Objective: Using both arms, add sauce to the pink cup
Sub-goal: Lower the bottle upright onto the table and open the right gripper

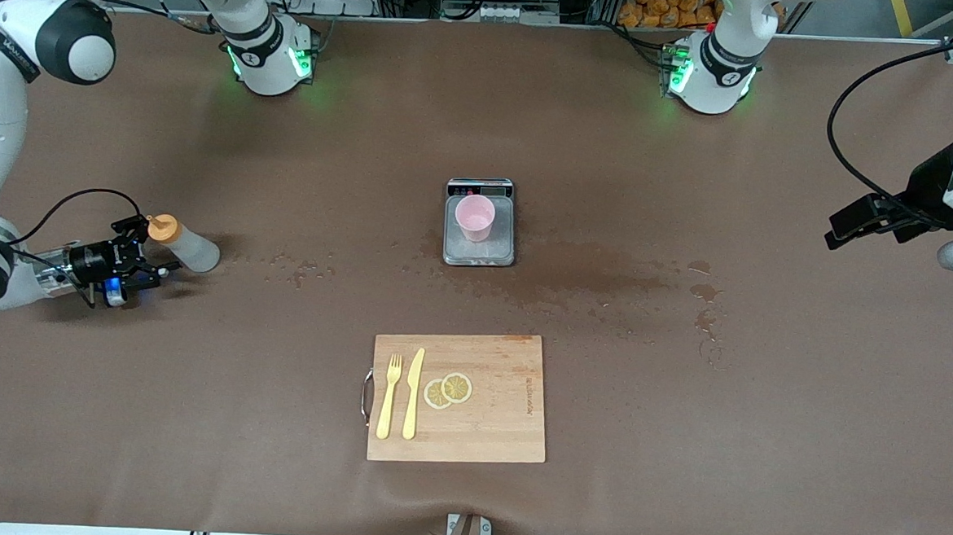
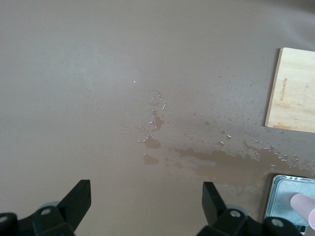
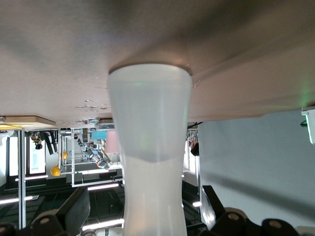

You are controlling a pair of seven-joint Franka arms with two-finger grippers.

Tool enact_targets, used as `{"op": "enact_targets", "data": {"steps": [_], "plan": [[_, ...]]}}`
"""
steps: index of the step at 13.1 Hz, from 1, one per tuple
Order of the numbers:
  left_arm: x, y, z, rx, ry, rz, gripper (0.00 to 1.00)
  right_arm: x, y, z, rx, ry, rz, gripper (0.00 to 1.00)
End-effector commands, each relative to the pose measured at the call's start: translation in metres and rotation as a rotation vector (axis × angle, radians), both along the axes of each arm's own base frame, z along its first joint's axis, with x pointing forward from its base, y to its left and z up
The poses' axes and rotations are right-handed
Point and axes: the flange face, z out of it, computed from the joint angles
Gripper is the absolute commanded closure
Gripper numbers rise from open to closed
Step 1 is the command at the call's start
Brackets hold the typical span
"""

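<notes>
The sauce bottle [image 1: 188, 246], whitish with an orange cap [image 1: 162, 226], stands upright on the table at the right arm's end, at my right gripper [image 1: 130, 259]. In the right wrist view the bottle [image 3: 150, 147] runs between the open fingers [image 3: 74, 209], with gaps on both sides. The pink cup [image 1: 475, 217] stands upright on the steel scale tray [image 1: 479, 253] at mid table. My left gripper [image 1: 839, 225] hangs open and empty over the left arm's end of the table; its wrist view shows the fingers [image 2: 78, 199] wide apart and the cup's edge [image 2: 304, 206].
A wooden cutting board [image 1: 501, 416] lies nearer the camera than the scale, with a yellow fork [image 1: 389, 396], a knife [image 1: 413, 393] and two lemon slices [image 1: 448, 390]. Wet stains [image 1: 590, 275] spread beside the scale toward the left arm's end.
</notes>
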Motion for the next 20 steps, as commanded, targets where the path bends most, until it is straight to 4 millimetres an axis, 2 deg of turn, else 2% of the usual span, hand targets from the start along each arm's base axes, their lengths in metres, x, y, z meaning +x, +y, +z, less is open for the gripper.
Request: {"op": "enact_targets", "data": {"steps": [1, 5, 7, 11, 14, 15, 20], "plan": [[-0.004, 0.003, 0.008, -0.003, -0.011, -0.007, 0.0, 0.017, -0.019, 0.043, -0.104, 0.02, 0.007, 0.0], [-0.004, 0.006, 0.005, -0.002, 0.003, -0.005, 0.0, 0.032, -0.031, 0.074, -0.205, -0.024, 0.042, 0.0], [-0.004, 0.008, 0.002, -0.002, 0.01, -0.003, 0.0, 0.042, -0.033, 0.105, -0.262, -0.067, 0.064, 0.0], [-0.004, 0.009, 0.002, -0.002, 0.01, -0.002, 0.0, 0.054, -0.023, 0.157, -0.345, -0.098, 0.088, 0.0], [-0.004, 0.009, 0.002, -0.002, 0.01, -0.002, 0.0, 0.067, 0.014, 0.204, -0.457, -0.133, 0.194, 0.0], [-0.003, 0.01, 0.001, -0.002, 0.012, 0.0, 0.0, 0.069, 0.023, 0.213, -0.485, -0.14, 0.221, 0.0], [-0.002, 0.008, -0.002, -0.002, 0.017, -0.003, 0.0, 0.077, 0.072, 0.29, -0.562, -0.261, 0.295, 0.0]]}}
